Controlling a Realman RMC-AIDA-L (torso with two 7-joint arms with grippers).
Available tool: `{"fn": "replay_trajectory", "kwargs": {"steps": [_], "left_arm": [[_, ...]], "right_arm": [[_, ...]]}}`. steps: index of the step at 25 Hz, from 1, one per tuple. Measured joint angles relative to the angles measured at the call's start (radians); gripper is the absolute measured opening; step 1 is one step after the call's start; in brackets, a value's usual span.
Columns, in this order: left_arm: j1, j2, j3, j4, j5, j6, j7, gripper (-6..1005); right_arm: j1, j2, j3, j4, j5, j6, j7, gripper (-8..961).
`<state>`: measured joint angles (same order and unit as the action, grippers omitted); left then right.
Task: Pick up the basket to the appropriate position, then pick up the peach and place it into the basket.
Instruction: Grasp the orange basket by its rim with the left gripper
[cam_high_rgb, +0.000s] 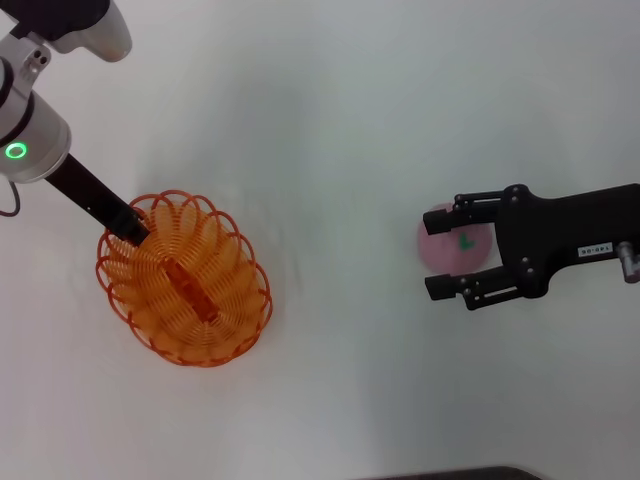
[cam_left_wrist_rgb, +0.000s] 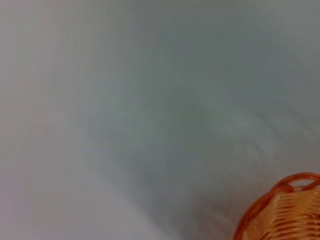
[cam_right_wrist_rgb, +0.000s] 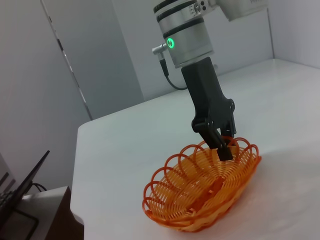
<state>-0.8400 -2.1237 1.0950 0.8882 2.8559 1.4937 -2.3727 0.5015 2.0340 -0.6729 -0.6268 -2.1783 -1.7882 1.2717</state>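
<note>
The orange basket (cam_high_rgb: 185, 280) sits at the left of the white table; it also shows in the right wrist view (cam_right_wrist_rgb: 200, 192) and partly in the left wrist view (cam_left_wrist_rgb: 285, 212). My left gripper (cam_high_rgb: 135, 228) is closing on the basket's far rim, which the right wrist view (cam_right_wrist_rgb: 225, 147) shows too. The pale-pink peach (cam_high_rgb: 455, 248) with a green mark lies at the right. My right gripper (cam_high_rgb: 430, 255) is open, with one finger on each side of the peach. I cannot tell whether it touches the peach.
The white table (cam_high_rgb: 330, 120) runs wide between basket and peach. In the right wrist view the table's edge (cam_right_wrist_rgb: 75, 165) drops off by a dark laptop-like object (cam_right_wrist_rgb: 20, 192) and a grey wall.
</note>
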Motion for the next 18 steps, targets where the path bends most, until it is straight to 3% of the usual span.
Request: {"fn": "replay_trajectory", "kwargs": {"steps": [3, 18], "left_arm": [[0.000, 0.000, -0.003, 0.001, 0.000, 0.004, -0.001, 185], [-0.029, 0.008, -0.068, 0.081, 0.000, 0.088, -0.085, 113]], "right_arm": [[0.000, 0.000, -0.001, 0.003, 0.000, 0.002, -0.001, 836], [-0.002, 0.000, 0.004, 0.003, 0.000, 0.030, -0.017, 834]]}}
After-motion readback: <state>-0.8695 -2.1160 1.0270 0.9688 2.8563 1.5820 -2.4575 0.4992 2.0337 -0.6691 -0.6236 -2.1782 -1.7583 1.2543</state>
